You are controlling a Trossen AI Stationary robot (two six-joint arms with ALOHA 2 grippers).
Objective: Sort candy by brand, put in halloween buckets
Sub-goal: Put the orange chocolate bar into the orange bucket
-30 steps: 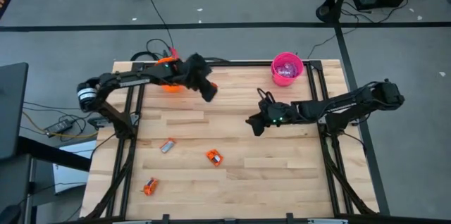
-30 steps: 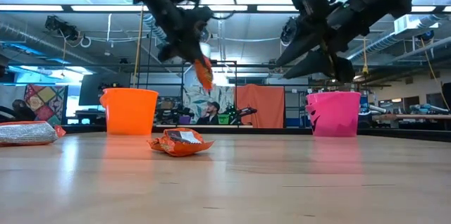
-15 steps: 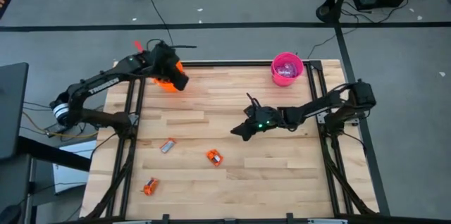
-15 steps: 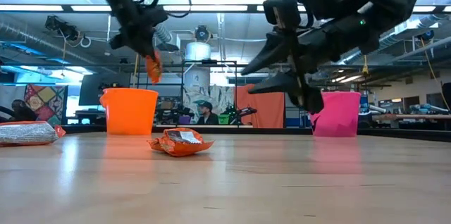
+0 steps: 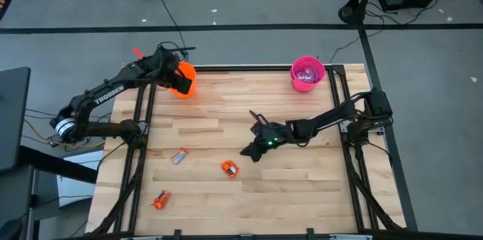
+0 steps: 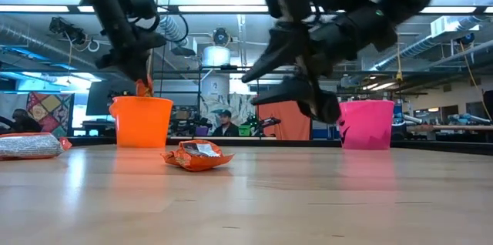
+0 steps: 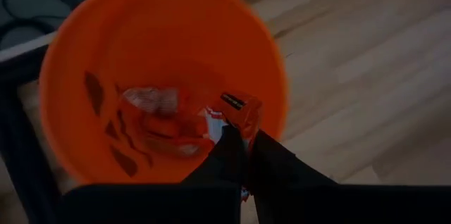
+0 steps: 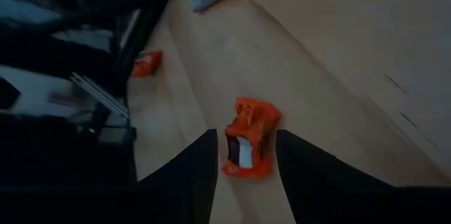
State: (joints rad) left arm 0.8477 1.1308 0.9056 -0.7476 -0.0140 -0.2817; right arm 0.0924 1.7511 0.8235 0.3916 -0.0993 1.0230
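left gripper [image 7: 243, 139] has swung over the orange bucket [image 7: 91, 48], pinching an orange candy [image 7: 239, 111]; drop's next. right gripper [image 8: 243, 160], spread, moved toward table candy [image 8: 250, 136].

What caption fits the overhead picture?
Left gripper holds a candy over the orange bucket; open right gripper nears another candy.

A wooden surface [image 5: 287, 180] sits in a black frame [image 5: 138, 157] on grey floor. Cables [image 5: 170, 13] trail across the floor. A person [image 6: 224, 124] sits in the room behind.
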